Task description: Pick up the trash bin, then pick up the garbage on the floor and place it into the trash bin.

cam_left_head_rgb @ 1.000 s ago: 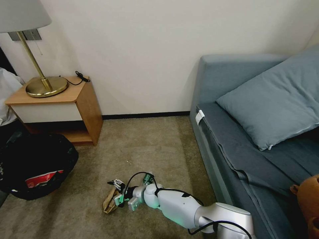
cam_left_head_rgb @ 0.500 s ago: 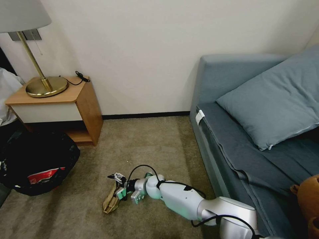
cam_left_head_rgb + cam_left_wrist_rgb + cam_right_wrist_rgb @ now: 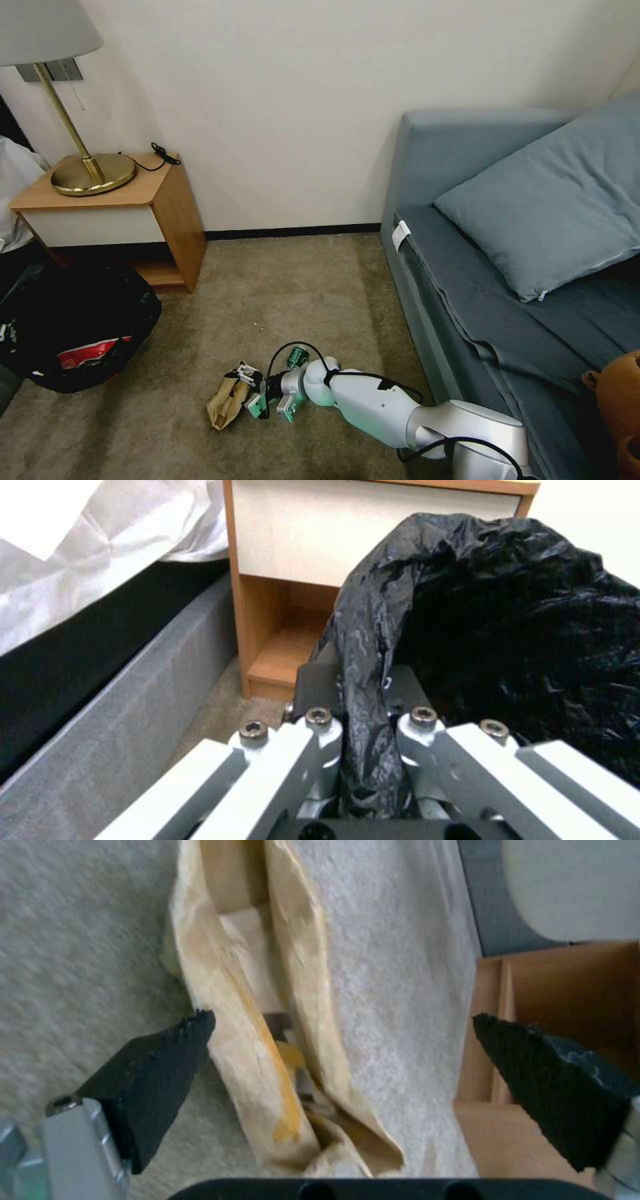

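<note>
Down on the carpet (image 3: pixel 313 293), the right gripper (image 3: pixel 248 393) reaches low to the near floor, its jaws spread wide with nothing between the pads yet. Just left of it lies the paper scrap (image 3: pixel 225 403), a crumpled tan piece stretched lengthwise on the carpet; in the right wrist view the scrap (image 3: pixel 267 1040) sits between the two black fingertips (image 3: pixel 160 1065), closer to one of them, and whether that pad touches it cannot be told. A small green-capped bottle (image 3: pixel 295 359) lies on the floor just beyond the right wrist, partly hidden by the arm's cable.

Far to the left, the trash bin (image 3: pixel 73 327) shows its black bag, with a red-and-white wrapper (image 3: pixel 90 351) lying inside. The left gripper (image 3: pixel 363 730) is clenched on the folded edge of the bag at the bin's rim (image 3: pixel 373 645). Behind the bin stands a wooden nightstand (image 3: pixel 127 213) carrying a brass lamp (image 3: pixel 83 170). A blue-grey sofa (image 3: pixel 507 280) with a pillow (image 3: pixel 553 207) fills the right side.
</note>
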You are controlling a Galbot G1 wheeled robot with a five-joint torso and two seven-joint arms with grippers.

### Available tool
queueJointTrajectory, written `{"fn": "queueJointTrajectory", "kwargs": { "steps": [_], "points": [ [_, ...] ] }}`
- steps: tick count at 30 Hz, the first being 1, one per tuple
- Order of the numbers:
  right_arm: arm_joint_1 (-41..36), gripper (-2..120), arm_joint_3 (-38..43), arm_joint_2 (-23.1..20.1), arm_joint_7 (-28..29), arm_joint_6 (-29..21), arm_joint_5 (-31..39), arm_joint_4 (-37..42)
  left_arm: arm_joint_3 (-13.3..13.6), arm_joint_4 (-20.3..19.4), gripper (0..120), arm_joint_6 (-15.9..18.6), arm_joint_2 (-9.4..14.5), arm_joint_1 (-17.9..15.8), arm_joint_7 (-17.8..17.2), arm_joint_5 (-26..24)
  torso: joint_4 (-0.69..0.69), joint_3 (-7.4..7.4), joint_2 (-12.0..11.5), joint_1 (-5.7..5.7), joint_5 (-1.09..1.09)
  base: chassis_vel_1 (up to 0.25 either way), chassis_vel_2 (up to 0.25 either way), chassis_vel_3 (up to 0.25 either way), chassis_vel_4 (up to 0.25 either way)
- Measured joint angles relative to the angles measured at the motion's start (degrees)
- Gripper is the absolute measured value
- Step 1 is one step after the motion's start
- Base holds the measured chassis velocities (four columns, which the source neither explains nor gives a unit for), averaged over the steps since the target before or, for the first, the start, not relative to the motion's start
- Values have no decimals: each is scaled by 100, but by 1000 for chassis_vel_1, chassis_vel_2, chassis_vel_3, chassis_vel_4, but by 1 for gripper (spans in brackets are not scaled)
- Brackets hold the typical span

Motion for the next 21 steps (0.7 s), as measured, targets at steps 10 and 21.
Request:
{"fn": "queueJointTrajectory", "kwargs": {
  "steps": [10,21],
  "points": [
    [1,100,99,-136,-46,157,-146,104,80,53,4,-9,-14,-56,13,33,-1,0,0,0,-1,0,0,0,0],
    [46,100,158,-340,-115,376,-255,288,116,117,4,-10,-27,-133,14,69,1,0,-1,0,-1,0,0,0,0]
  ]
}}
